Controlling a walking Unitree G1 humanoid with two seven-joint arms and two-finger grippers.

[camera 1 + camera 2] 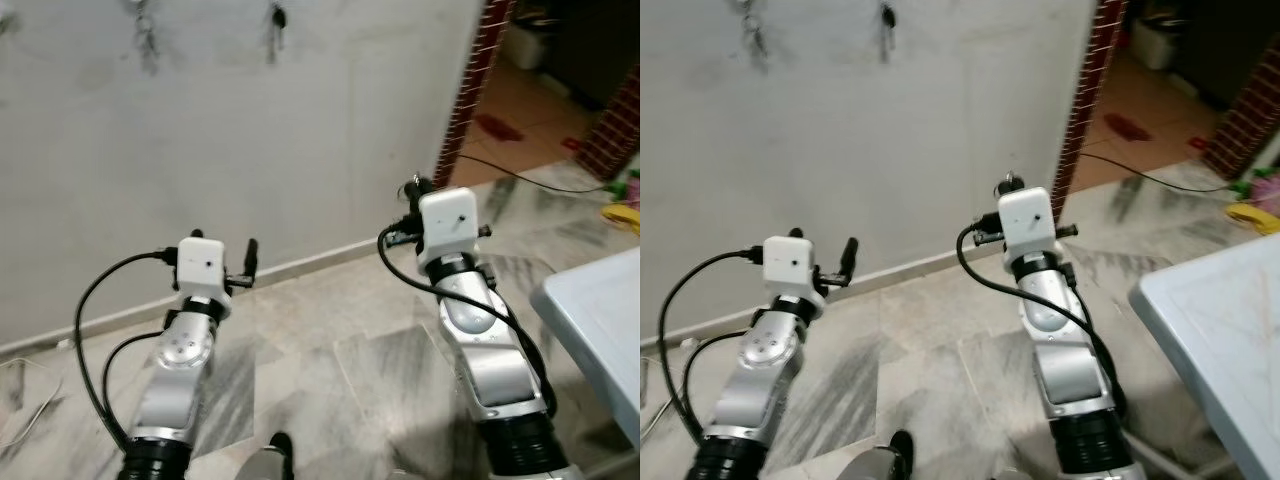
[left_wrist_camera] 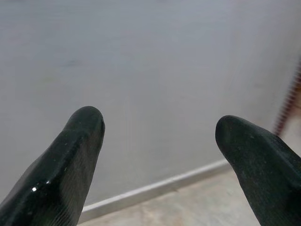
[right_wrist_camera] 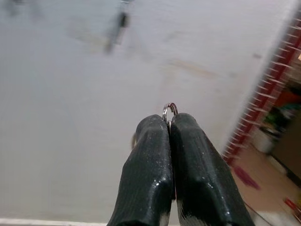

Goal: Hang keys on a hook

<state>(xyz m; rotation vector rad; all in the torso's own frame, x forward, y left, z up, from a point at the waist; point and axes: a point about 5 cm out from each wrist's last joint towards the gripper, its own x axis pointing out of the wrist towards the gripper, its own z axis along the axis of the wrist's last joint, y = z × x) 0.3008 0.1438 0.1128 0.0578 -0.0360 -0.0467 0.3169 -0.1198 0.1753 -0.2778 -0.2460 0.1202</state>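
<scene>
A silver key ring [image 3: 170, 109] pokes out between the tips of my right gripper [image 3: 169, 123], which is shut on it; the keys themselves are hidden by the fingers. That gripper [image 1: 415, 188] is raised toward the grey wall, well below and to the right of two dark things hanging high up: one small dark piece [image 1: 277, 22] and one blurred bunch [image 1: 145, 35]. The same dark piece [image 3: 118, 28] appears blurred in the right wrist view. My left gripper [image 2: 160, 127] is open with nothing in it, facing the wall low down, both fingertips [image 1: 251, 250] showing.
A red brick doorway edge [image 1: 470, 90] stands to the right of the wall, with a black cable [image 1: 520, 175] on the tiled floor beyond. A pale table corner [image 1: 600, 320] sits close on my right. A white cord [image 1: 30, 400] lies on the floor at left.
</scene>
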